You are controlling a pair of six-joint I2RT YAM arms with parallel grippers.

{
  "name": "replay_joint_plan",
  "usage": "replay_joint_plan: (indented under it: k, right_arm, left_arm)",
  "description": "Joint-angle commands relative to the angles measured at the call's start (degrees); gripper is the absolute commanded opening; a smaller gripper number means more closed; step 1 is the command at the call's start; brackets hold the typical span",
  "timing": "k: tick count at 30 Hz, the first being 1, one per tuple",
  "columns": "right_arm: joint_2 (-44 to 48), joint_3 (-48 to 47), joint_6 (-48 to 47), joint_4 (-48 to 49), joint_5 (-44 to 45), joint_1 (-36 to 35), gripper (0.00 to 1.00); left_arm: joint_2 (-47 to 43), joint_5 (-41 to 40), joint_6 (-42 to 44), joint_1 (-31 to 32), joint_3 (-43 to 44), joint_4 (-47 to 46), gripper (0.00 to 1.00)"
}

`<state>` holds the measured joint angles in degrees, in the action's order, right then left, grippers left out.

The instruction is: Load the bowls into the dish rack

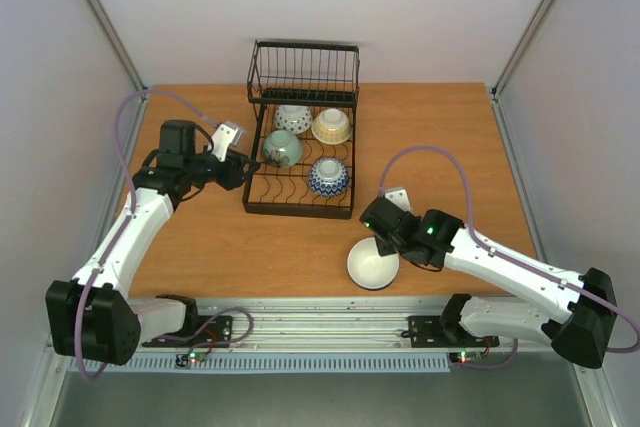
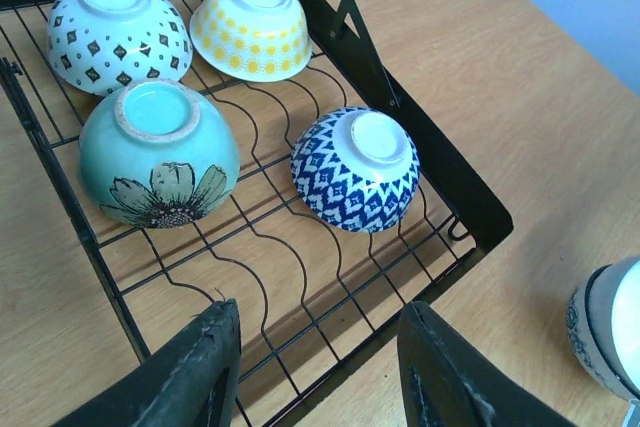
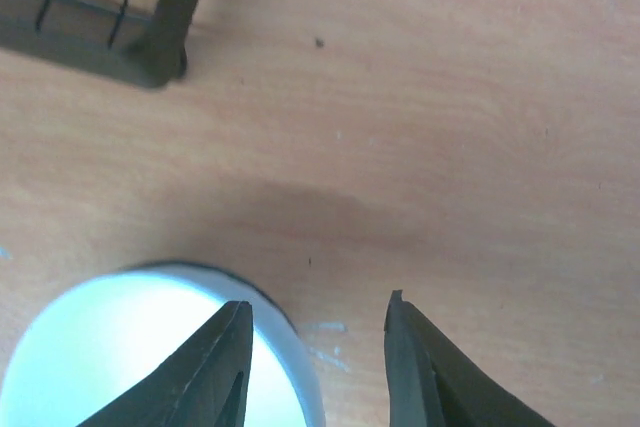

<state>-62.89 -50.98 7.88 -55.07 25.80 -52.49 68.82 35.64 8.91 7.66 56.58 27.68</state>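
Observation:
The black wire dish rack (image 1: 298,211) stands at the table's middle back. Four bowls lie upside down in it: a white dark-patterned one (image 2: 118,32), a cream-yellow one (image 2: 252,22), a celadon one with a flower (image 2: 160,152) and a blue-and-white one (image 2: 356,169). My left gripper (image 2: 318,367) is open and empty over the rack's near left edge. A white bowl (image 1: 372,265) stands upright inside a patterned one on the table in front of the rack. My right gripper (image 3: 320,312) is open and straddles this bowl's (image 3: 150,357) rim, one finger over the inside, one outside.
The rack's taller wire basket section (image 1: 303,72) is at its far end. The rack's near corner (image 3: 150,47) shows in the right wrist view. Bare wooden table (image 1: 460,147) lies right of the rack. White walls enclose the table.

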Motion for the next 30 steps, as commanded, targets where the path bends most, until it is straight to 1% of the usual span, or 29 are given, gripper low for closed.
replay_joint_plan:
  k: [1,8,13,15,19,23,27,30]
  right_arm:
    - [1.0,2.1,9.0,-4.8,1.4,-3.7,0.38]
    - [-1.7,4.1,16.9,-7.4,3.3,-9.1,0.36]
    - [-5.4,4.3,21.6,-9.8,4.9,-11.4,0.32]
    - [-6.3,4.3,22.5,-10.3,5.2,-11.9,0.27]
    - [-6.2,4.0,23.0,-10.8,5.5,-12.3,0.02]
    - [-4.7,2.8,23.3,-12.8,6.5,-12.9,0.01]
    - [-3.1,0.0,24.1,-17.5,9.2,-14.4,0.01]
    - [-1.1,-2.2,22.4,-18.8,10.2,-15.4,0.01]
  left_arm:
    - [0.9,1.3,1.6,0.7,2.0,0.5,0.45]
    - [1.1,1.6,2.1,0.8,1.8,0.6,0.46]
    - [0.6,1.9,2.2,0.8,1.7,0.6,0.46]
    - [0.3,2.1,2.2,0.8,1.6,0.5,0.46]
    - [0.0,1.8,2.2,0.8,1.4,0.4,0.47]
    - [0.3,1.9,2.3,0.8,1.5,0.6,0.47]
    - [0.4,2.2,2.4,0.8,1.7,0.8,0.47]
    - [0.9,2.4,2.5,1.0,2.1,1.5,0.47]
